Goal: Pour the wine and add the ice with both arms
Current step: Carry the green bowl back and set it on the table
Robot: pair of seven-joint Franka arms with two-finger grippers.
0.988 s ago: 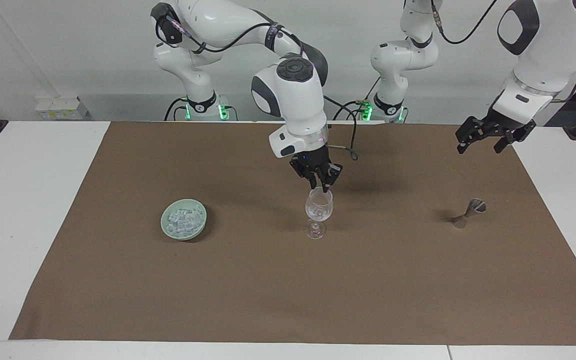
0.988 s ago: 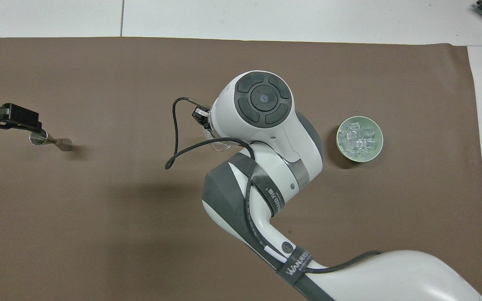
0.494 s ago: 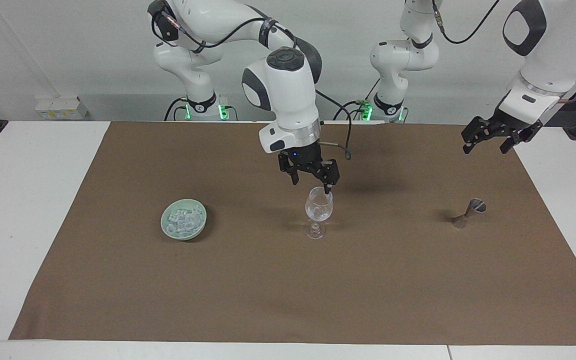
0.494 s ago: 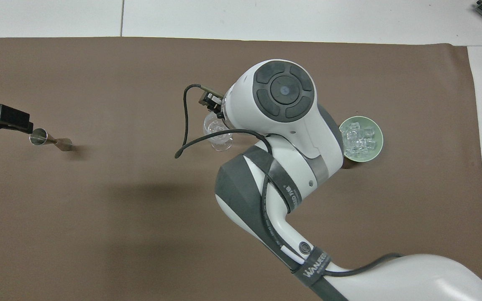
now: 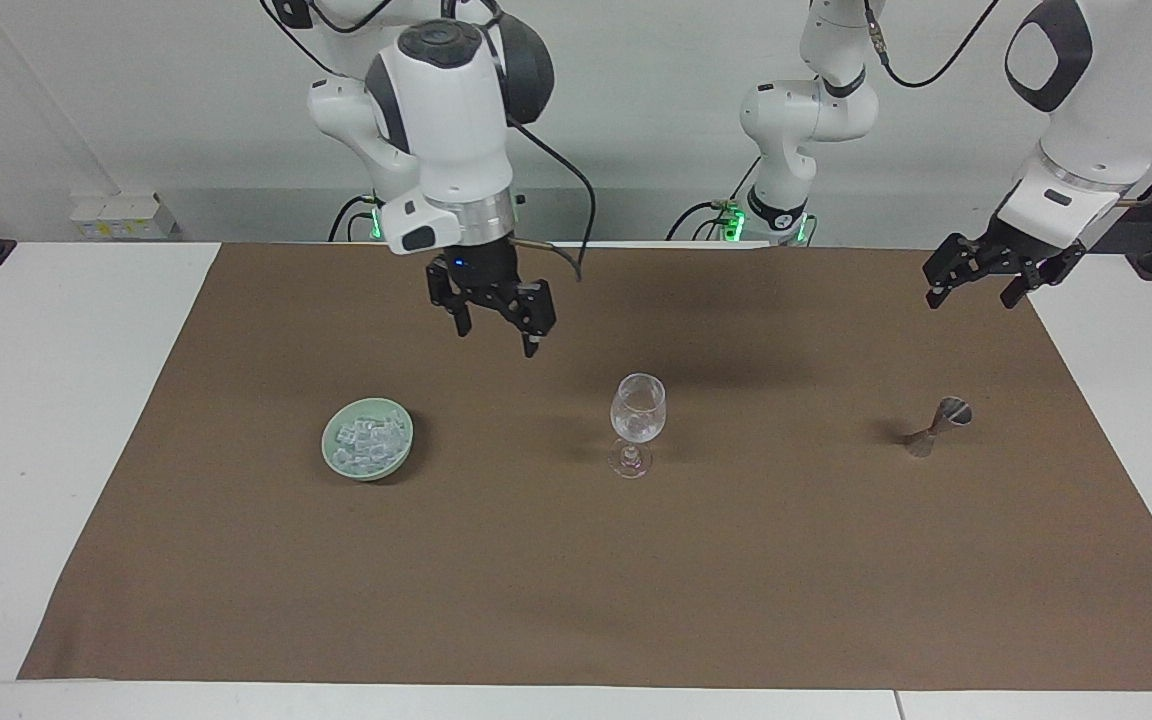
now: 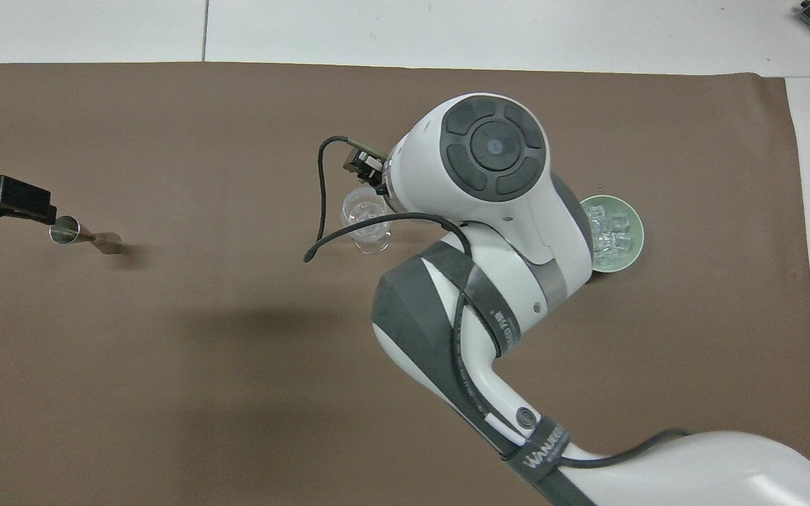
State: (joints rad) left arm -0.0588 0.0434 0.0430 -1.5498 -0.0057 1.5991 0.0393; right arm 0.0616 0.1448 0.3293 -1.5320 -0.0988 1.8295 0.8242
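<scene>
In the overhead view the right arm (image 6: 496,232) is hiding its own gripper and covering part of the green bowl (image 6: 623,242). The right gripper (image 5: 493,320) is hanging open and empty over the brown mat (image 5: 576,560), between bowl and wine glass (image 5: 637,420). Ice (image 5: 368,440) is lying in the bowl. The left gripper (image 5: 976,283) is waiting open above the mat's edge, over the jigger (image 5: 939,425).

the right gripper (image 5: 494,318) has opened, risen off the wine glass (image 5: 637,422) and swung toward the bowl (image 5: 367,452) of ice.
</scene>
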